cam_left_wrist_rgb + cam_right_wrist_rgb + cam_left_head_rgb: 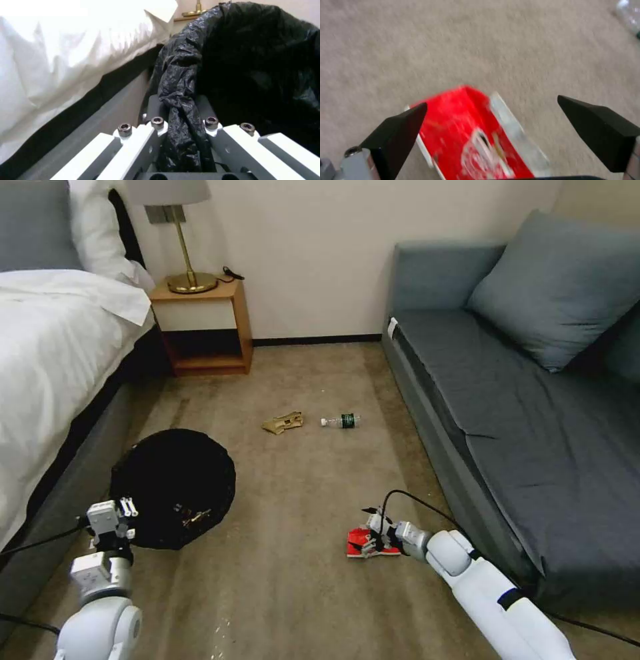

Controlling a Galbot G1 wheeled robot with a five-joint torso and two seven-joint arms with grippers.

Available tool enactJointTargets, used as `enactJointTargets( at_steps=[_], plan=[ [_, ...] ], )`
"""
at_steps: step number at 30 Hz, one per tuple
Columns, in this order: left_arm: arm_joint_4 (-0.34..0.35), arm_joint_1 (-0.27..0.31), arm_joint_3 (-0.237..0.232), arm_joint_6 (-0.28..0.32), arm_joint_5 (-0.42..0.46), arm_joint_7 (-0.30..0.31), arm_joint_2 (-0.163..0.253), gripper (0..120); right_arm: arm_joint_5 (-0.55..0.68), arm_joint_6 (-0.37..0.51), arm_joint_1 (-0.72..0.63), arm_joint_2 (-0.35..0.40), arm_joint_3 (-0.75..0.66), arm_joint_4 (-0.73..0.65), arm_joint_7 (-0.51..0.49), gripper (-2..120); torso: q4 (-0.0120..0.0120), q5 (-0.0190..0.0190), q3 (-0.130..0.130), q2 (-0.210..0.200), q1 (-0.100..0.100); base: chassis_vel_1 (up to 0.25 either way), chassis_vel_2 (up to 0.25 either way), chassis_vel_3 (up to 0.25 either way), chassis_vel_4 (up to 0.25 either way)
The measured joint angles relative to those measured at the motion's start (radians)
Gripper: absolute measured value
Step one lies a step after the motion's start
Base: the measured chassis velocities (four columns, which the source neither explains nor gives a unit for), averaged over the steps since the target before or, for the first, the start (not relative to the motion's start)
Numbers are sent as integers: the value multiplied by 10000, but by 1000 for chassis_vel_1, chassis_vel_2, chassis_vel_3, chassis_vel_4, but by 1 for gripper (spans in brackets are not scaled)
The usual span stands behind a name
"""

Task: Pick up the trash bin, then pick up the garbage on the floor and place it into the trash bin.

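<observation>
Trash bin (175, 483) was clamped at its bag-lined rim by left gripper (181, 125); right gripper (493, 117), jaws apart, straddled red snack bag (470, 135) at five o'clock, needing closure.

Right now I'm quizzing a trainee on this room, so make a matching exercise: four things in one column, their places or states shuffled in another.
Things:
1. round bin lined with crinkly black plastic
2. red snack bag
3. small clear bottle with dark green label
4. crumpled tan paper wrapper

Places or states:
A. on the carpet, nearer the grey sofa
B. between the open fingers of the right gripper
C. on the carpet, nearer the wooden nightstand
D. its liner clamped by the left gripper

Pairs: 1-D, 2-B, 3-A, 4-C
</observation>
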State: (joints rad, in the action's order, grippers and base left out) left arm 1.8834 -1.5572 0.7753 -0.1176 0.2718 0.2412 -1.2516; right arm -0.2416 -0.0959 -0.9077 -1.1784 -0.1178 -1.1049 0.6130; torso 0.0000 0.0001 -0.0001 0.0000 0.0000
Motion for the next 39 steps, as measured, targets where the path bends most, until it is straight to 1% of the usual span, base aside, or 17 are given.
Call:
enactJointTargets(
  at_steps=[7, 9, 15, 16, 18, 19, 21, 22, 24, 25, 26, 29, 30, 34, 35, 38, 39],
  plan=[
    [64, -46, -17, -22, -51, -15, -1, 7, -542, -272, 19, -436, -572, 703, 171, 100, 0, 0, 0, 0, 0, 0, 0, 0, 0],
    [94, -74, -46, -27, -86, -16, -13, 7, -892, -441, 112, -646, -787, 1030, 210, 100, 0, -2, 0, 0, 0, 0, 0, 0, 0],
    [119, -91, -35, -37, -88, -23, -8, 7, -1364, -634, 435, -994, -1076, 1670, 331, 100, 0, -3, 0, 0, 0, 0, 0, 0, 0],
    [119, -92, -19, -38, -77, -22, 0, 7, -1438, -680, 491, -1049, -1131, 1778, 343, 99, 0, -4, 0, 0, 0, 0, 0, 0, 0],
    [119, -95, 36, -53, -38, -22, 40, 7, -1624, -791, 628, -1197, -1265, 2073, 365, 93, 0, -1, 1, 0, 0, 0, 0, 0, 0],
    [119, -95, 36, -53, -38, -22, 40, 7, -1624, -791, 628, -1197, -1265, 2073, 365, 93, 0, -1, 1, 0, 0, 0, 0, 0, 0],
    [118, -100, 73, -69, -4, -22, 66, 7, -1778, -861, 691, -1281, -1358, 2217, 378, 85, 1, -2, 1, 0, 0, 0, 0, 0, 0],
    [114, -110, 93, -89, 11, -22, 81, 7, -1920, -909, 698, -1330, -1415, 2260, 438, 79, 0, -2, 1, 0, 0, 0, 0, 0, 0],
    [112, -116, 101, -98, 14, -22, 88, 7, -1981, -925, 697, -1349, -1434, 2264, 475, 77, 0, -2, 1, 0, 0, 0, 0, 0, 0],
    [112, -137, 111, -128, 21, -22, 96, 7, -2121, -993, 667, -1399, -1466, 2265, 536, 69, 0, -4, 0, 0, 0, 0, 0, 0, 0],
    [111, -140, 111, -130, 23, -22, 96, 7, -2156, -1024, 653, -1420, -1481, 2274, 541, 67, 0, -3, 1, 0, 0, 0, 0, 0, 0],
    [112, -137, 102, -137, 24, -22, 90, 7, -2230, -1127, 616, -1522, -1591, 2308, 542, 52, 0, -1, 0, 0, 0, 0, 0, 0, 0],
    [112, -137, 102, -137, 24, -22, 90, 7, -2230, -1127, 616, -1522, -1591, 2308, 542, 52, 0, -1, 0, 0, 0, 0, 0, 0, 0],
    [110, -147, 84, -162, 25, -17, 88, 7, -2228, -1214, 586, -1519, -1595, 2243, 526, 35, 0, -1, 0, 0, 0, 0, 0, 0, 0],
    [110, -147, 84, -162, 25, -17, 88, 7, -2228, -1214, 586, -1519, -1595, 2243, 526, 35, 0, -1, 0, 0, 0, 0, 0, 0, 0],
    [93, -186, 73, -177, 19, 59, 99, 7, -2223, -1289, 548, -1564, -1638, 2209, 496, 22, 0, -2, 1, 0, 0, 0, 0, 0, 0],
    [93, -205, 67, -178, 17, 139, 108, 7, -2230, -1311, 504, -1608, -1663, 2180, 480, 15, 0, -2, 0, 0, 0, 0, 0, 0, 0]
  ],
)
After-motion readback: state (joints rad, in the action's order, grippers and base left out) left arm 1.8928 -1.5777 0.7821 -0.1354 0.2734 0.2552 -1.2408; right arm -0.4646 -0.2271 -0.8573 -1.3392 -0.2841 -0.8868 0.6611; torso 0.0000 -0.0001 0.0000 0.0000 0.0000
